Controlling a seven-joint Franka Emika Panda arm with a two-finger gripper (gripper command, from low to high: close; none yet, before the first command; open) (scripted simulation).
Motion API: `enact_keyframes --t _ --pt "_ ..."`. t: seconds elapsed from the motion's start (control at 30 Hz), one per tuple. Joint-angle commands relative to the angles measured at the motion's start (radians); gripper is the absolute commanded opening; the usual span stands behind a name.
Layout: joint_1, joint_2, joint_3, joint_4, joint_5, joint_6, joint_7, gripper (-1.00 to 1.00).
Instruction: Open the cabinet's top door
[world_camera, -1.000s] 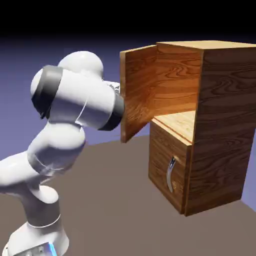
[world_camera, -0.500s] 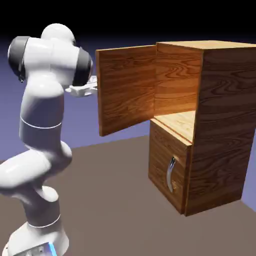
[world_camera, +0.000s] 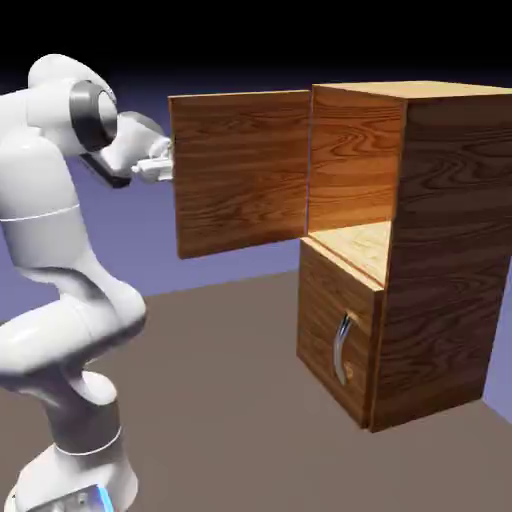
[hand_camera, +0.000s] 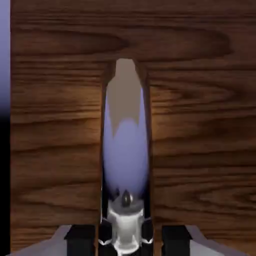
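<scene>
Counting things up first: we've got one cabinet (world_camera: 440, 250), two doors on it, one arm (world_camera: 45, 260) with one gripper (world_camera: 158, 168). Only one handle shows from outside, the silver one on the lower door (world_camera: 335, 340), which is shut.

The top door (world_camera: 240, 170) is swung wide, sitting at about 10 o'clock from the cabinet's middle in the exterior view, with its bare inner face toward us and the upper compartment's wooden floor showing. The gripper is at the door's free edge, round 9 o'clock of the panel.

From the hand view we see the top door's handle (hand_camera: 125, 145) running up the middle, shiny and big, with the finger tips (hand_camera: 80, 237) either side of it at the bottom. Whether the jaws actually pinch it or stand a bit off, we can't tell.

Versus a second ago, the door has swung much further out and the arm has drawn back and upright.
</scene>
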Motion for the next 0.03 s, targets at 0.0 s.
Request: enact_keyframes --t 0.0 --pt "0.0 0.0 0.0 0.0 0.0 0.0 0.0 1.0"
